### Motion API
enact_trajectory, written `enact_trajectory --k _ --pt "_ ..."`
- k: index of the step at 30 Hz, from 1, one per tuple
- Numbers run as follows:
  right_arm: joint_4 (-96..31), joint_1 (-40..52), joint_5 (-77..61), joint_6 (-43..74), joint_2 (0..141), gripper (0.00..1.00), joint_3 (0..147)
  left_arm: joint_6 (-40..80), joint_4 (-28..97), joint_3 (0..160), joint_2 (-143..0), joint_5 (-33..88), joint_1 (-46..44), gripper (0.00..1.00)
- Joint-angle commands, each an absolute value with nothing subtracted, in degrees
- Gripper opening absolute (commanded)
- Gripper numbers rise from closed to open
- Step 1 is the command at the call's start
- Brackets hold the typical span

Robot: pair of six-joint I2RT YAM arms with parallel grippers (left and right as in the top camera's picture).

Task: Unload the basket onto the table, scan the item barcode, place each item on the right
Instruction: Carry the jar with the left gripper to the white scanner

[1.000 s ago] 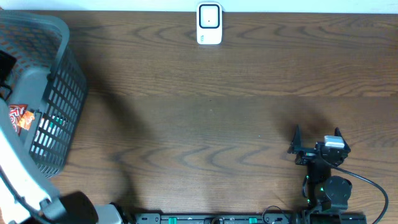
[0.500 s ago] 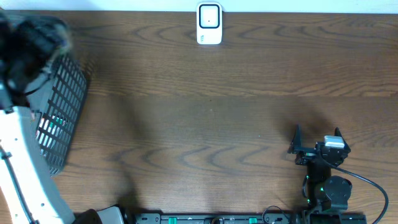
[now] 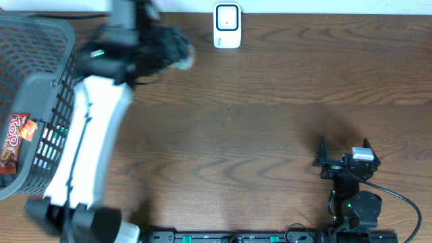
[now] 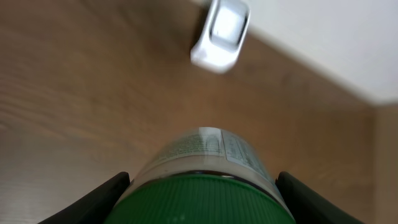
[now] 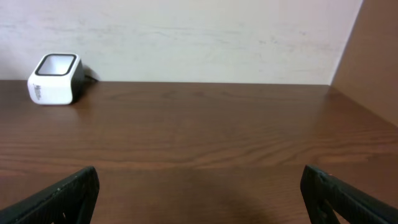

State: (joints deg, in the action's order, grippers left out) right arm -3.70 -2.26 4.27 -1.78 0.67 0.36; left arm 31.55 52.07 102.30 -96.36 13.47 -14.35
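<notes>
Your left arm has swung out from the basket (image 3: 64, 88) to beside the scanner (image 3: 227, 25) on the table (image 3: 236, 121) — a red candy bar (image 3: 13, 138) lies in that basket. The left gripper (image 4: 205, 196) clamps the jar (image 4: 208, 155) — green lid, pale printed label — just left of the scanner. The right gripper (image 3: 344, 147) stands wide open, well apart.

Left arm (image 3: 94, 135) stretches from 7 o'clock up toward 11, its left gripper (image 3: 162, 54) clamped on a green-capped jar (image 4: 205, 152). Right gripper (image 3: 344, 147) sits at 5 o'clock, jaws spread wide.
</notes>
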Motion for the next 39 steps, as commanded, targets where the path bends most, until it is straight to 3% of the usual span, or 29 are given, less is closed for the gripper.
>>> enact_trajectory --k 1,12,17,30,39 --pt "-4.03 -1.72 4.01 -2.2 0.27 0.99 0.32 31.79 52.34 103.24 -102.37 8.88 -18.79 0.7" --pt "-4.03 -1.72 4.01 -2.22 0.27 0.99 0.32 32.58 49.08 103.24 -121.89 4.99 -27.24 0.7" --pt "-4.03 -1.72 4.01 -2.22 0.27 0.99 0.32 37.91 48.1 103.24 -125.4 -2.13 -28.77 0.7" --pt "-4.03 -1.72 4.01 -2.2 0.27 0.99 0.32 67.66 49.39 103.2 -126.23 -15.57 -32.77 0.7" --pt "-4.03 -1.72 4.01 -2.22 0.27 0.99 0.32 88.18 56.6 101.67 -126.26 -16.62 -33.08 0.75"
